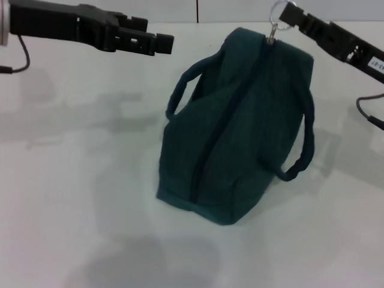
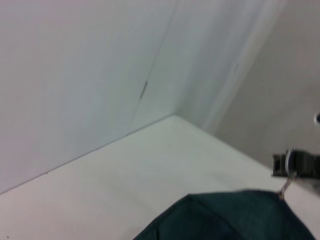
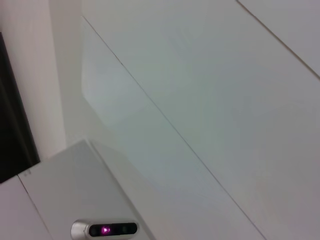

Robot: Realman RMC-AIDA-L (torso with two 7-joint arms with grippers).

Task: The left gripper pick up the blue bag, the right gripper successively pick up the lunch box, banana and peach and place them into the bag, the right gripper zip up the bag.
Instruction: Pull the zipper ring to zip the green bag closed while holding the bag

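The blue bag point(image 1: 240, 132) hangs above the white table, its dark zip line closed along the top; its top edge also shows in the left wrist view point(image 2: 230, 220). My right gripper point(image 1: 287, 17) is at the bag's far end, shut on the silver zipper ring point(image 1: 277, 15), and it appears in the left wrist view too point(image 2: 292, 165). Up at the far left my left gripper point(image 1: 157, 37) hovers open, apart from the bag, holding nothing. The lunch box, banana and peach are out of view.
The bag's two dark handles point(image 1: 180, 90) point(image 1: 303, 150) hang to either side. White table point(image 1: 72, 180) lies below the bag, with walls behind it point(image 2: 100, 75). A small camera with a pink light point(image 3: 105, 230) shows in the right wrist view.
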